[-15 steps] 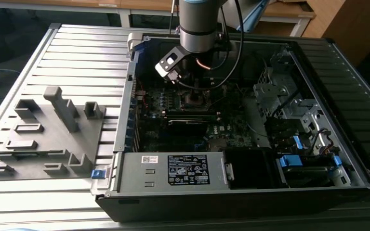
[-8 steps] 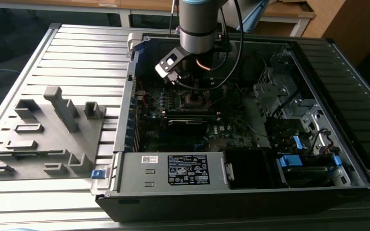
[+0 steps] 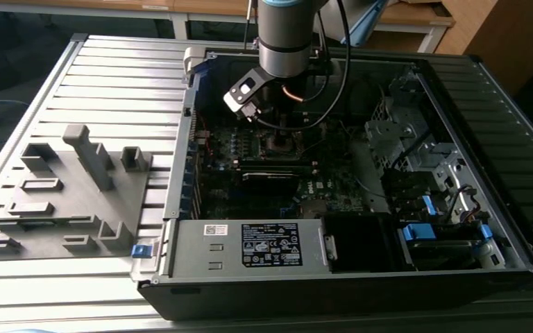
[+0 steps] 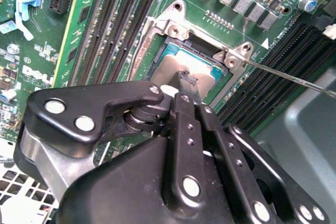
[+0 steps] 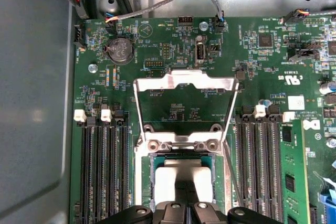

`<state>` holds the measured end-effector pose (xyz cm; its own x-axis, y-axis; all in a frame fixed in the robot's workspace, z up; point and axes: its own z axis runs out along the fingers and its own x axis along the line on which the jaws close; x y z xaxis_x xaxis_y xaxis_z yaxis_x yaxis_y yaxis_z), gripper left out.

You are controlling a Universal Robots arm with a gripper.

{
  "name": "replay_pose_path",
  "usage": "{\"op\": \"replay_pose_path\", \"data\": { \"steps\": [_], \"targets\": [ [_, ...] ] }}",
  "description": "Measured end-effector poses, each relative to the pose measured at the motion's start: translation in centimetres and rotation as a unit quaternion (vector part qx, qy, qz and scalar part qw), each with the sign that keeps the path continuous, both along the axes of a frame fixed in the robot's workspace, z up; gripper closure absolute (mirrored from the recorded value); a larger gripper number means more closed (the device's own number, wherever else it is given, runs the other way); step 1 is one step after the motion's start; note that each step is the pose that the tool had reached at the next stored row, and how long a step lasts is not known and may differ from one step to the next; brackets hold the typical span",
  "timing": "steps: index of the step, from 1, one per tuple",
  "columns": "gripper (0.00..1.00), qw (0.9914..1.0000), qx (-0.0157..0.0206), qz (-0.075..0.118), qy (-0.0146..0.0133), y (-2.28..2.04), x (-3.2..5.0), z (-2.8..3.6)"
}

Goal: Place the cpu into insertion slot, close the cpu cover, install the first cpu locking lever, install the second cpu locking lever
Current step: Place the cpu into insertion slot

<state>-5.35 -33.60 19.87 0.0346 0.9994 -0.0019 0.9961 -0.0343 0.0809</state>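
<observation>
The arm (image 3: 285, 41) reaches down into an open computer case (image 3: 341, 295) that lies on its side on the grey slatted worktop (image 3: 109, 76). Its hand (image 4: 187, 81) is low over the socket near the far end of the green board (image 5: 173, 40).

The cpu (image 4: 197, 66) lies flat in the socket with its silver top up, squared to the socket frame. In the second wrist view the two fingers (image 4: 181, 124) are pressed together into one narrow tip. That tip is on or just above the middle of the cpu; I cannot tell which.

The cover (image 5: 184, 78) is swung open, hinged at the socket edge, and the board shows through its window. A thin lever (image 4: 294, 80) runs out from one socket corner across the memory slots (image 4: 273, 98).

Beside the case, on the exterior view's left, a grey tray (image 3: 63, 208) sits on the worktop.
</observation>
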Motion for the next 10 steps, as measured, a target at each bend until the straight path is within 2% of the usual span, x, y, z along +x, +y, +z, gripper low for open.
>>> {"op": "replay_pose_path", "data": {
  "steps": [10],
  "targets": [
    [0.89, 1.0, 0.0001, 0.0, -0.0001, 0.0, 0.0, -0.01]
  ]
}}
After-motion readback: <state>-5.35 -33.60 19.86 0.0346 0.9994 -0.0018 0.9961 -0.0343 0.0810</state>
